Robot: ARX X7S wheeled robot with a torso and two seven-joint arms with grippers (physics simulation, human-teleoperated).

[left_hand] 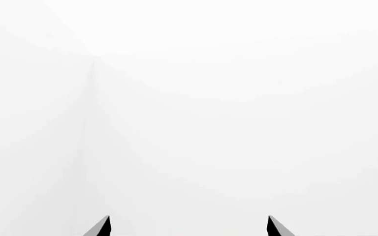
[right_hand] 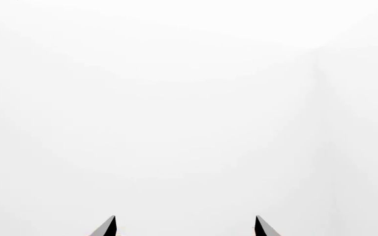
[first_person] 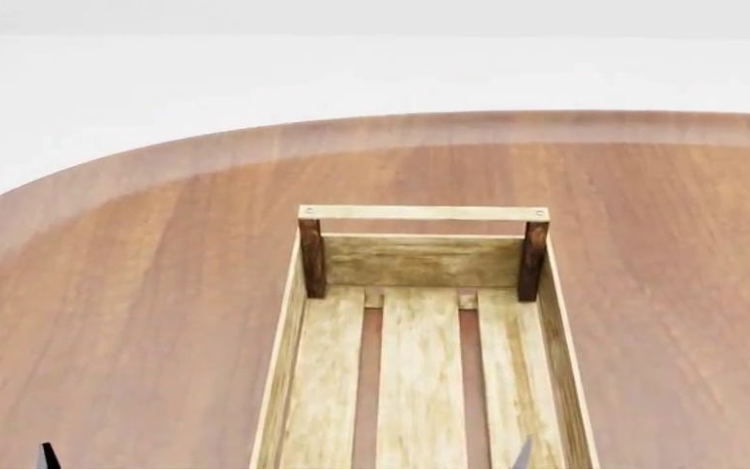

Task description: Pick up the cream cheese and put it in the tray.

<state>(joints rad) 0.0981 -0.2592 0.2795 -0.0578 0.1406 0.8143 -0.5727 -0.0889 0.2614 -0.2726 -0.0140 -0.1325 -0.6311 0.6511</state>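
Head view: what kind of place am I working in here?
Likely a bare simulated tabletop scene, not a furnished room: a rounded reddish wooden table, one pale slatted tray on it, and plain white walls behind. Both wrist views show only white walls and open fingertips. No cream cheese is in view.

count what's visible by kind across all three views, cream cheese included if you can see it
Tray: 1, pale wood with dark brown corner posts, nothing in the part shown
Table: 1, brown wood, rounded edge
Grippers: 2, left gripper and right gripper, only fingertips show, both spread with nothing between
Cream cheese: 0, not in any view
Total: 4
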